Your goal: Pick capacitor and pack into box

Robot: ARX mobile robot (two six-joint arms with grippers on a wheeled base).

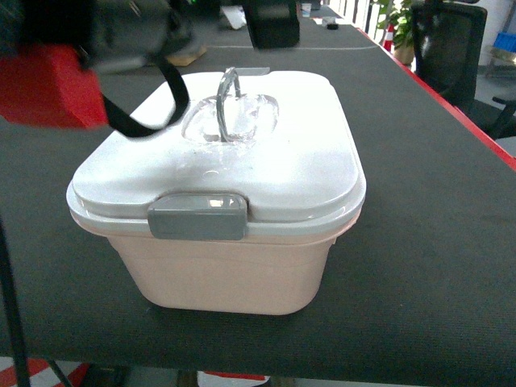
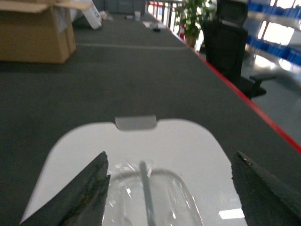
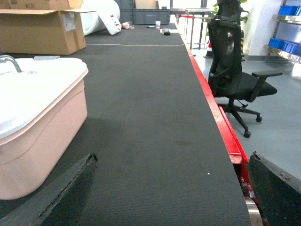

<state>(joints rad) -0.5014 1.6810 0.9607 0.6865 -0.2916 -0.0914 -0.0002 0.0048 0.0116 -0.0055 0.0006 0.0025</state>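
Observation:
The box [image 1: 234, 274] is pale pink with a white lid [image 1: 266, 161] shut on it, a grey latch [image 1: 197, 218] at the front and a clear arched handle [image 1: 230, 105] on top. No capacitor shows in any view. My left gripper [image 2: 170, 155] hangs open just above the lid [image 2: 188, 141], its dark fingers above the handle [image 2: 146, 183] without touching it. In the head view only the left arm's blurred red and black body [image 1: 89, 56] shows. My right gripper [image 3: 172, 157] is open over bare dark mat, to the right of the box [image 3: 42, 127].
The dark table mat ends in a red edge [image 3: 221, 117] on the right, with a black office chair [image 3: 235, 70] beyond it. A cardboard carton [image 3: 42, 28] stands at the far left of the table. A black object [image 1: 274, 22] sits behind the box.

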